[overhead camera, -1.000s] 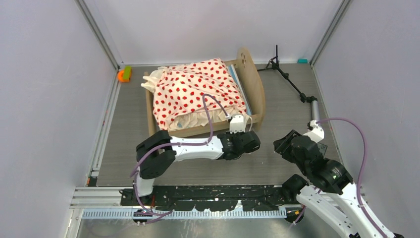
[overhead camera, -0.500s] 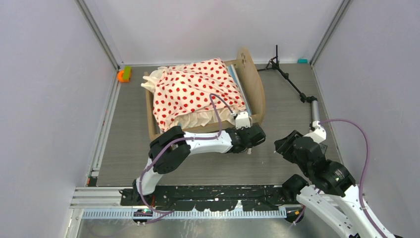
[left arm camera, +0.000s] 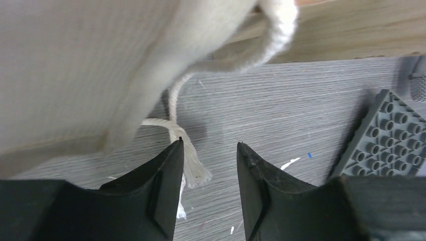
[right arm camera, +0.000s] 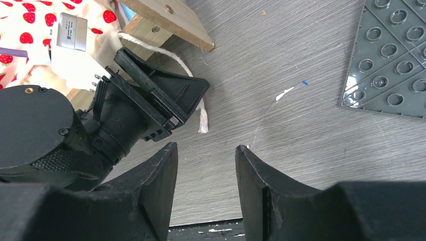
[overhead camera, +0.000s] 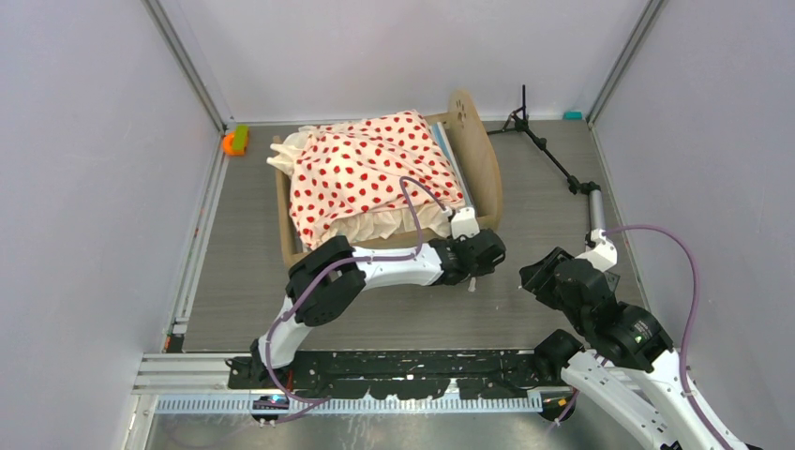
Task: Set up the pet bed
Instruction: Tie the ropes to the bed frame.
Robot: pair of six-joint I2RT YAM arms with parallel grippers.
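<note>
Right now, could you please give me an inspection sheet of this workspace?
Surface: grey wood-grain table, a few white specks.
Job's things: pet bed at far centre, polka-dot bedding heaped on it; a white cord hangs from its near corner, frayed end on the table.
Clutter: orange-green toy far left; black tripod stand far right; dark studded mat near the right arm.
Grippers: left gripper open, low at the bed's near corner, cord end beside one finger, not pinched; right gripper open, empty, above the table.
Cables: purple cable loops from the left arm over the bedding; another purple cable on the right arm.
Surroundings: plain pale walls, metal corner posts.
</note>
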